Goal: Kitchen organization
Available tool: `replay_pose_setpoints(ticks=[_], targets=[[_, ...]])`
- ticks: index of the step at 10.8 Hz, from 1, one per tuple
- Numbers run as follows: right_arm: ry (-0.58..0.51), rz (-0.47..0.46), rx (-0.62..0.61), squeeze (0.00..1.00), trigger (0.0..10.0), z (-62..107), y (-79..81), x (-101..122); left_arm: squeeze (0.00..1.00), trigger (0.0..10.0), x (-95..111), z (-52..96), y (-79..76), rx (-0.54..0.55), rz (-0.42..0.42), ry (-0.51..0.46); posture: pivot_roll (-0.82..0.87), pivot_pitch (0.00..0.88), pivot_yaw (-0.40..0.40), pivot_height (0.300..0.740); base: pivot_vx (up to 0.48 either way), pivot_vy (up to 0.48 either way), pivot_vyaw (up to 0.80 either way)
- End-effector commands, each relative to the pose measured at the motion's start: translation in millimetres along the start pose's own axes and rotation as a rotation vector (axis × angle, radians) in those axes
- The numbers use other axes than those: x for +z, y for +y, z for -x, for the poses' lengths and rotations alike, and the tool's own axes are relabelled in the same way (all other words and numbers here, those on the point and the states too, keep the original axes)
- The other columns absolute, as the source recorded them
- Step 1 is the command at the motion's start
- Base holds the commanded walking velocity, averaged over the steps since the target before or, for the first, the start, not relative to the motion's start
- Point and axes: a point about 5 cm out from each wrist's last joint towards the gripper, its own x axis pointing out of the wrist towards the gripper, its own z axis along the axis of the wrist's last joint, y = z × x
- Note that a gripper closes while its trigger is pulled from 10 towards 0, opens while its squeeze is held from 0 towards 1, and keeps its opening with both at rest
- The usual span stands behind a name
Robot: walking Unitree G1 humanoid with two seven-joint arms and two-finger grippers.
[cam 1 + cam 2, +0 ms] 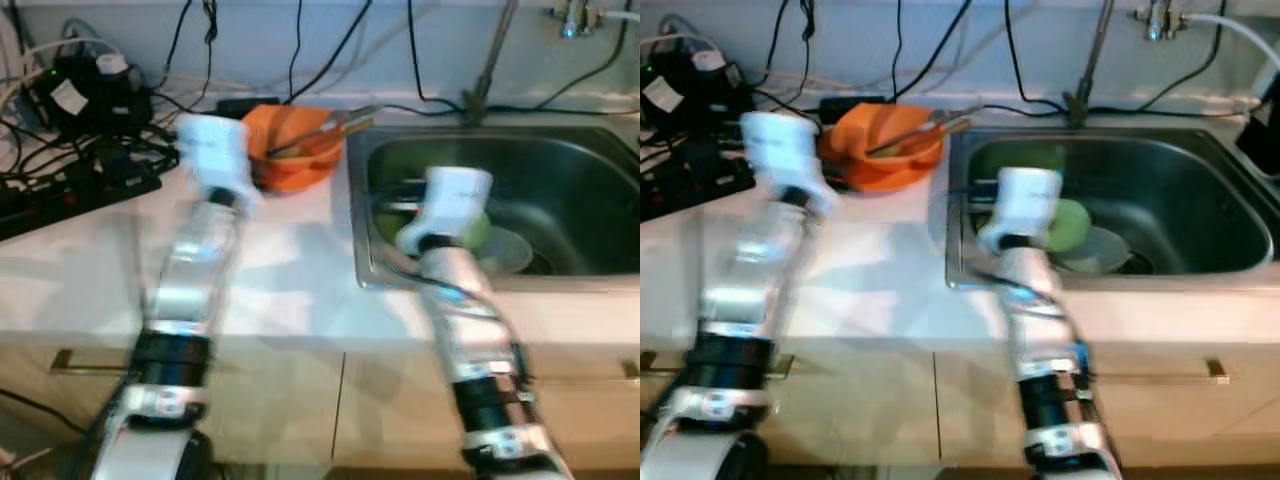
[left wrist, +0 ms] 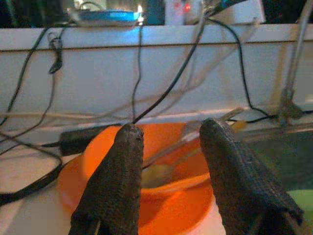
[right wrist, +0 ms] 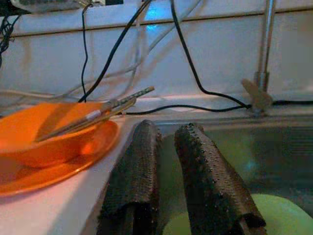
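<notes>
Organizing looked barely begun: the glossy orange bowl [image 2: 146,181], with utensils [image 3: 95,116] lying in it, sat on the white counter [image 1: 270,270] beside the steel sink [image 1: 1200,190]. Left gripper [image 2: 171,161] hovered before it, fingers spread, holding nothing. Right gripper [image 3: 168,161], nearly closed and empty, hung over the green dish [image 1: 1068,225] in the sink.

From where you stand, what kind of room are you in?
Most likely a home kitchen: a steel sink with a tap is set in a white counter, an orange bowl holds utensils, and cabinet doors sit below.
</notes>
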Motion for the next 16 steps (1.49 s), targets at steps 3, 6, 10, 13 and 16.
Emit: replay_pose_setpoints(ticks=[3,6,10,13,16], targets=[[-0.006,-0.013,0.028,0.0,10.0,-1.4,10.6,3,0.0,10.0,3,0.6,9.2,0.027,-0.012,-0.003,-0.06,0.0,0.008,0.74,0.311,0.0,0.0],[-0.006,-0.016,0.025,0.0,10.0,-1.1,10.7,2,0.0,10.0,3,0.9,8.5,0.022,-0.008,-0.009,-0.06,0.0,0.01,0.74,0.08,0.0,0.0],[-0.003,-0.019,0.024,0.0,10.0,-0.4,11.1,1,0.0,10.0,-3,2.3,8.8,-0.102,-0.038,0.085,-0.06,0.0,0.013,0.74,0.0,0.0,0.0],[0.004,-0.026,0.023,0.0,10.0,1.3,13.0,-1,0.0,10.0,-23,25.1,28.4,-0.242,-0.116,0.343,-0.05,0.0,0.015,0.74,0.0,0.0,0.0],[0.003,-0.03,0.03,0.0,10.0,3.1,16.0,-1,0.0,10.0,-36,22.5,28.7,-0.246,-0.148,0.466,-0.06,0.0,0.021,0.74,0.0,0.0,0.0]])
